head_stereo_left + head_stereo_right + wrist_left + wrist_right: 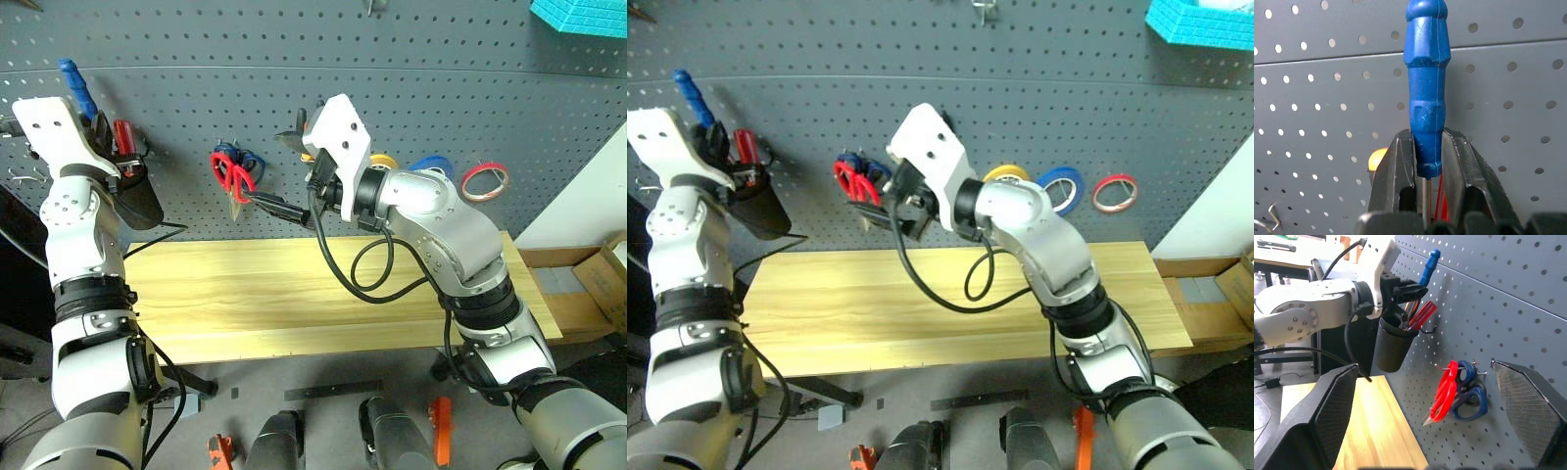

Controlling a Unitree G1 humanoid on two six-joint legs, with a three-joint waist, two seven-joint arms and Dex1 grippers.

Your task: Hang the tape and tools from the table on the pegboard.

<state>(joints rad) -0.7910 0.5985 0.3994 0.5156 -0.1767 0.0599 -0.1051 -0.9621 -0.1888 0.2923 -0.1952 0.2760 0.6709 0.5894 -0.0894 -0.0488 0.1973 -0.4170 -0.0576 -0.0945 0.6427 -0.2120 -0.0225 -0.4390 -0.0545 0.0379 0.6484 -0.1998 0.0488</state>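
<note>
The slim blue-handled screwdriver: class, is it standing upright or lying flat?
Upright. The slim blue-handled screwdriver stands handle-up between the left gripper fingers, its shaft pointing down into the black cup.

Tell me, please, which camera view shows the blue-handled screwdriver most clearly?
The left wrist view: the blue-handled screwdriver stands upright between the left gripper fingers before the pegboard. The eye views and right wrist view show it small, above the black cup.

A black cup (1392, 347) holding a red screwdriver (1421, 315) hangs beside blue-handled scissors (1469, 396).
</note>
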